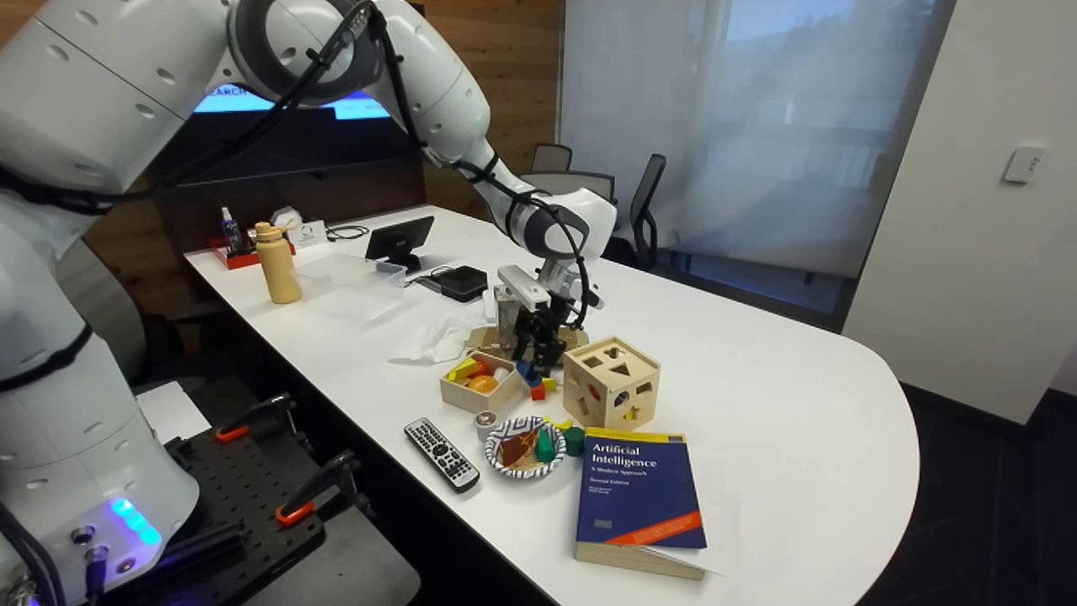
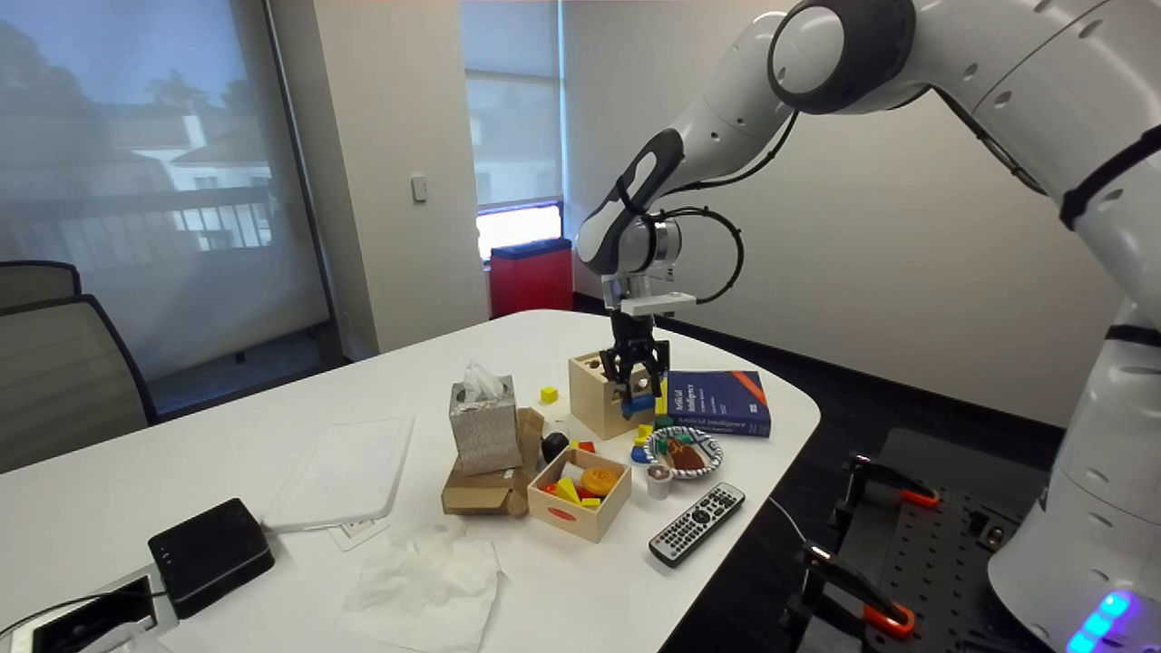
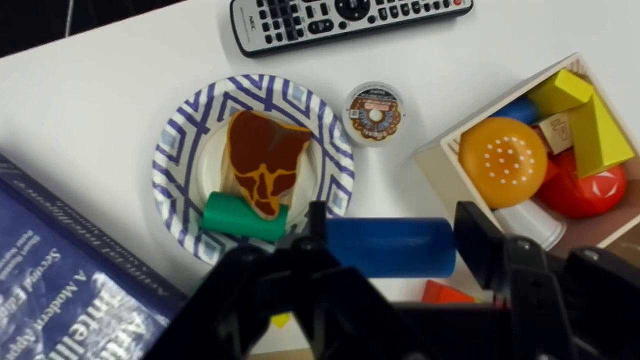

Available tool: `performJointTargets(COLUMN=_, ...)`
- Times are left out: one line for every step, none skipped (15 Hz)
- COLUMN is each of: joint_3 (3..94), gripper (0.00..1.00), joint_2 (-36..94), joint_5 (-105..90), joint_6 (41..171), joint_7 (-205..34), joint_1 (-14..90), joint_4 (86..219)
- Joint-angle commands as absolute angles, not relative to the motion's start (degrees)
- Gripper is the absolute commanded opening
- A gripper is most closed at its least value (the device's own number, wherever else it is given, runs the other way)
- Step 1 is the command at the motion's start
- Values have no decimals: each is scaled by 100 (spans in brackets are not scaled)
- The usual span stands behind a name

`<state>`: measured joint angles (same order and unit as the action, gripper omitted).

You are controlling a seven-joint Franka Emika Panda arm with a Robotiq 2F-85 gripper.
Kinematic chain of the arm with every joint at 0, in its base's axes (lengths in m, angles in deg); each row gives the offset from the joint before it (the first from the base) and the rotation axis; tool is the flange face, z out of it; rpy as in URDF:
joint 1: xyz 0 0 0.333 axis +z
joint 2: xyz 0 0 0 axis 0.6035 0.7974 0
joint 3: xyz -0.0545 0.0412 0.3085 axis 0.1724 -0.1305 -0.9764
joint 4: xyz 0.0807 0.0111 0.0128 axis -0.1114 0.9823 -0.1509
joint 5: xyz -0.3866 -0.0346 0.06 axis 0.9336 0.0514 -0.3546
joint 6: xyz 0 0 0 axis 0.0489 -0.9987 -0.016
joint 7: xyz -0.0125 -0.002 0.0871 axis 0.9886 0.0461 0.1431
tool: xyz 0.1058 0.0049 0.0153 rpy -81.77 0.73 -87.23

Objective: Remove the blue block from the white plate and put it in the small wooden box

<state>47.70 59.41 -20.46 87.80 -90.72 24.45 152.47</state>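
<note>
One smooth, solid blue cylindrical block (image 3: 391, 250) is clamped end to end by the two fingers of the black gripper (image 3: 391, 237), held clear of the round white paper-looking plate (image 3: 175, 142), whose rim carries angular purple-blue bands; two pieces lie on the plate, one flat brown steak-shaped toy (image 3: 267, 155) with yellow markings and one green cylinder (image 3: 245, 219); just beside the plate sits one round pod (image 3: 375, 117) with a doughnut-printed lid; farther from the plate, beyond that pod, stands one small, low, open pale-wood box (image 3: 449, 184), holding one orange bun shape (image 3: 502, 162) dotted white, two angular yellow pieces (image 3: 597, 130), at least one glossy red piece (image 3: 600, 189), one partly hidden blue piece (image 3: 518, 111), one white tapered piece (image 3: 530, 225) and one small printed block (image 3: 556, 132); near the plate lie one grey remote control (image 3: 350, 27) with black buttons and one thick blue book (image 3: 75, 280); one pale-wood cube (image 1: 611, 383) with cut-out shapes also stands near the plate.
</note>
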Motion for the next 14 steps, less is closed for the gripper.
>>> performJointTargets(joint_3=4667, gripper=40, joint_2=5996, joint_5=-1856, joint_6=8211, joint_7=-9248, joint_1=2634, joint_4=14867)
performJointTargets(joint_3=4616, gripper=40, joint_2=6042, joint_5=-1790, joint_6=8068, joint_7=-9346, joint_1=2693, joint_4=14739)
performJointTargets(joint_3=4587, gripper=40, joint_2=6112, joint_5=-1731, joint_6=7930, joint_7=-9423, joint_1=2738, joint_4=14602)
performJointTargets(joint_3=4554, gripper=40, joint_2=6208, joint_5=-1650, joint_6=7734, joint_7=-9510, joint_1=2797, joint_4=14411)
performJointTargets(joint_3=4518, gripper=40, joint_2=6290, joint_5=-1575, joint_6=7546, joint_7=-9593, joint_1=2859, joint_4=14246)
performJointTargets(joint_3=4466, gripper=40, joint_2=6416, joint_5=-1492, joint_6=7354, joint_7=-9742, joint_1=2910, joint_4=14049)
performJointTargets(joint_3=4418, gripper=40, joint_2=6520, joint_5=-1420, joint_6=7171, joint_7=-9903, joint_1=2946, joint_4=13880)
performJointTargets(joint_3=4396, gripper=40, joint_2=6666, joint_5=-1311, joint_6=6992, joint_7=-10005, joint_1=3014, joint_4=13679)
performJointTargets(joint_3=4352, gripper=40, joint_2=6795, joint_5=-1249, joint_6=6834, joint_7=-10142, joint_1=3055, joint_4=13498)
performJointTargets(joint_3=4329, gripper=40, joint_2=6924, joint_5=-1182, joint_6=6699, joint_7=-10247, joint_1=3093, joint_4=13329)
performJointTargets(joint_3=4306, gripper=40, joint_2=7074, joint_5=-1123, joint_6=6580, joint_7=-10345, joint_1=3121, joint_4=13150)
performJointTargets(joint_3=4272, gripper=40, joint_2=7193, joint_5=-1088, joint_6=6479, joint_7=-10448, joint_1=3142, joint_4=13000)
performJointTargets(joint_3=4256, gripper=40, joint_2=7325, joint_5=-1066, joint_6=6399, joint_7=-10533, joint_1=3174, joint_4=12853)
performJointTargets(joint_3=4246, gripper=40, joint_2=7452, joint_5=-1039, joint_6=6340, joint_7=-10616, joint_1=3198, joint_4=12704)
